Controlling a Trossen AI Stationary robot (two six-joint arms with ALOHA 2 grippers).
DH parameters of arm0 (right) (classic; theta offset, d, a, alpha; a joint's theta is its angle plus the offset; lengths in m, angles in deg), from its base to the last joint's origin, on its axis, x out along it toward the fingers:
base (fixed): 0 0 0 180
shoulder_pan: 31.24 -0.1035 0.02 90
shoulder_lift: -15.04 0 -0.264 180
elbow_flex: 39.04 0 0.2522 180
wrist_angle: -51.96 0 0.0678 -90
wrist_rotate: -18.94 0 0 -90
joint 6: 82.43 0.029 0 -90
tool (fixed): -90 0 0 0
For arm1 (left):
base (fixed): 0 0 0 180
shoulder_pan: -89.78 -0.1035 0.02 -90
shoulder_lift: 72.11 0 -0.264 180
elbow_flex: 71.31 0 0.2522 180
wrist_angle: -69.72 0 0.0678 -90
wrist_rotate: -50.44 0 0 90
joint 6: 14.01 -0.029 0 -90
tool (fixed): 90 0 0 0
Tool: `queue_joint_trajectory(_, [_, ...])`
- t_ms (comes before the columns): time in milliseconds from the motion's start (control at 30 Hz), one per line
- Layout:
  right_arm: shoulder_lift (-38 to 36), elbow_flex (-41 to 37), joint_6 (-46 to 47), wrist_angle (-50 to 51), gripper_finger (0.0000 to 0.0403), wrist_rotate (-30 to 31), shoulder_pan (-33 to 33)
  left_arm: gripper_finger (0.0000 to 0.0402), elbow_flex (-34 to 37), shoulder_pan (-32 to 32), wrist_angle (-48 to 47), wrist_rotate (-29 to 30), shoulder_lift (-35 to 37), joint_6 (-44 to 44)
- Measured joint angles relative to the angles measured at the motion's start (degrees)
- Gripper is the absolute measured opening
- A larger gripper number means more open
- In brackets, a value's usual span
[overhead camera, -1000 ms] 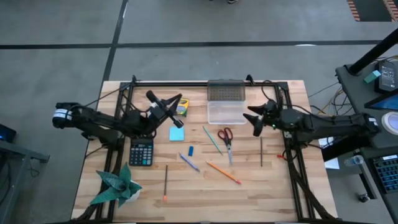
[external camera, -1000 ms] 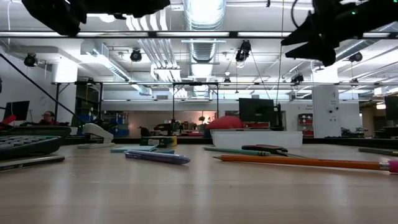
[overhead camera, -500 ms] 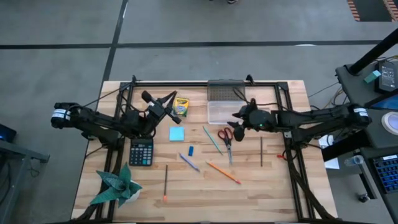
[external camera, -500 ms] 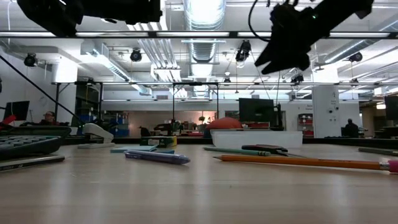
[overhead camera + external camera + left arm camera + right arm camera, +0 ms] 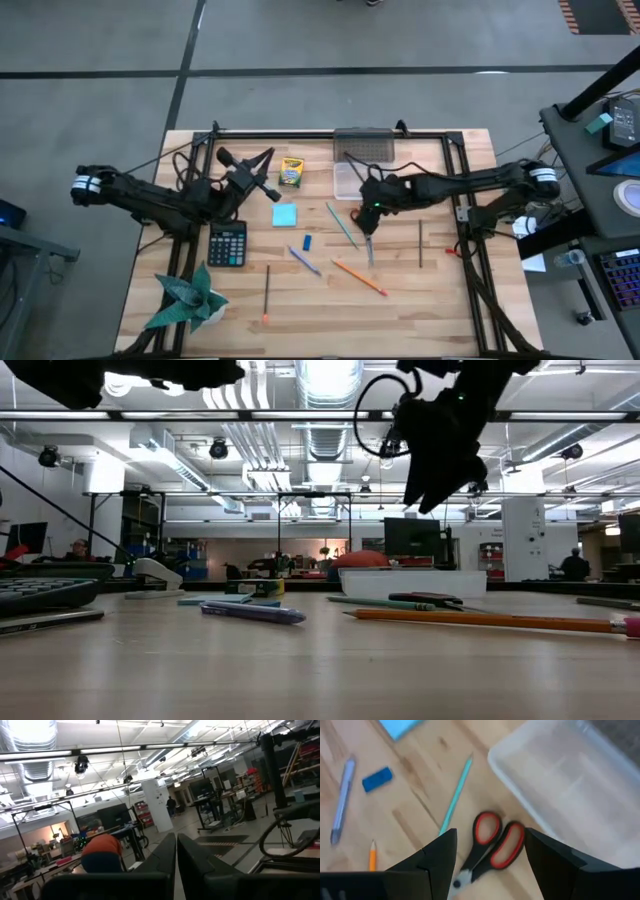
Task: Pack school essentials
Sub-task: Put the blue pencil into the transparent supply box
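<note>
Right gripper (image 5: 366, 212) covers scissors (image 5: 490, 845) handles from above, fingers wide; left gripper (image 5: 268, 190) raised, fingers closed, empty

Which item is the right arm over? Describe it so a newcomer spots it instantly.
Start at the clear plastic box at the table's far edge, middle. Just in front of its near edge, under the right gripper with its jaws open, lie the red-handled scissors, handles toward the box. The teal pencil and orange pencil nearby are plain sticks; only the scissors have two red loops.
</note>
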Motion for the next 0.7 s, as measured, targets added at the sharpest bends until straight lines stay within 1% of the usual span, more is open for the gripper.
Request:
queue_joint_trajectory(100, [4.1,4.1,2.2,5.6,0.0219,-1.6,0.0,0.0000,1.6,0.0,-0.2,0.1,2.4,0.0])
queue_joint_trajectory(200, [7.8,7.1,2.6,8.8,0.0219,-2.4,0.0,0.0000,2.4,0.1,-0.9,0.1,4.5,0.0])
queue_joint_trajectory(433, [13.6,9.2,4.6,9.4,0.0219,-2.5,0.3,0.0000,4.7,0.1,-1.3,0.2,6.7,0.0])
queue_joint_trajectory(700, [16.7,9.3,5.9,8.8,0.0219,-2.4,1.3,0.0000,5.5,0.1,-1.2,0.2,7.7,0.0])
